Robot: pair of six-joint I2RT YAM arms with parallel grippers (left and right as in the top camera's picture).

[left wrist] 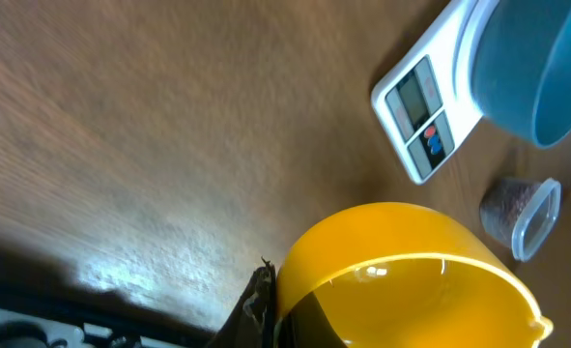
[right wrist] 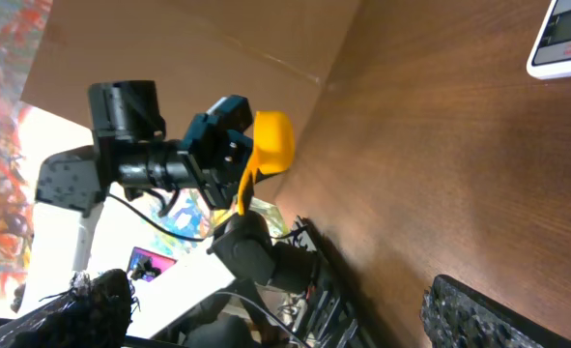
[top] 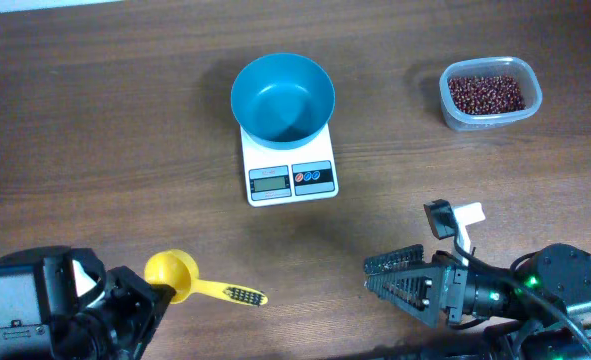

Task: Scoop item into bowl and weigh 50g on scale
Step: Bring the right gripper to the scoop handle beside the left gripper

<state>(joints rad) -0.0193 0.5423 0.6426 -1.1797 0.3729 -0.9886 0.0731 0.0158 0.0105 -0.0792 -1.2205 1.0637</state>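
Overhead, upper centre of frame: blue bowl (top: 282,97) seated on the white scale (top: 291,165), display and red and blue buttons facing the lower edge. Upper right: dark red-brown beans (top: 486,94) heaped in a clear tub (top: 531,95), well apart from the scale. Lower left: left gripper (top: 160,292) closed on the cup of a yellow scoop (top: 173,270), handle pointing right across the wooden table (top: 95,130). Lower right: right gripper (top: 368,274) spread wide, holding nothing, fingertips pointing left.

Left wrist, bottom of frame: scoop cup looming large, one dark finger (left wrist: 256,300) pressed to its left edge. Upper right: scale under the bowl, tub of beans small at the right edge below them.

Right wrist, upper left: left arm (right wrist: 145,159) with the scoop at its tip. Top right corner: a sliver of the scale. Bottom right: one ridged finger (right wrist: 498,314), nothing against it.
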